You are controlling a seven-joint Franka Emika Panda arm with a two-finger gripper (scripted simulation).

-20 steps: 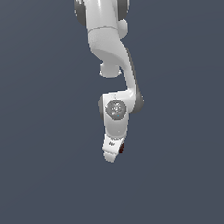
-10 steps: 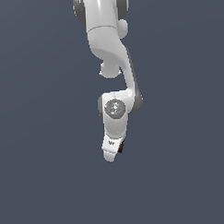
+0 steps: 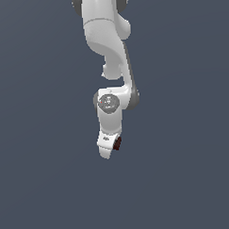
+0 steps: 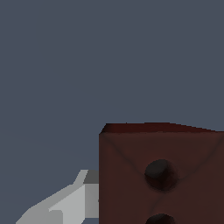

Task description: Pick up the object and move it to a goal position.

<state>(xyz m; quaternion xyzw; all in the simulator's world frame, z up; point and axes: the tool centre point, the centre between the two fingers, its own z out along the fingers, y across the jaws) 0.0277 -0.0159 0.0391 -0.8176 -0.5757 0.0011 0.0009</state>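
Note:
The object, a small dark red-brown block, shows at the lower end of the white arm in the exterior view, tucked against the hand. My gripper points down and is shut on it. In the wrist view the block fills the near part of the picture, with two dark dots on its facing side. One grey finger lies against its side. The other finger is hidden behind the block. No goal marker shows in either view.
Only a plain dark grey-blue background shows around the arm. No table edge, container or other object is in view.
The hand with the block has shifted slightly toward the exterior view's left and a little upward. The block stays at the gripper.

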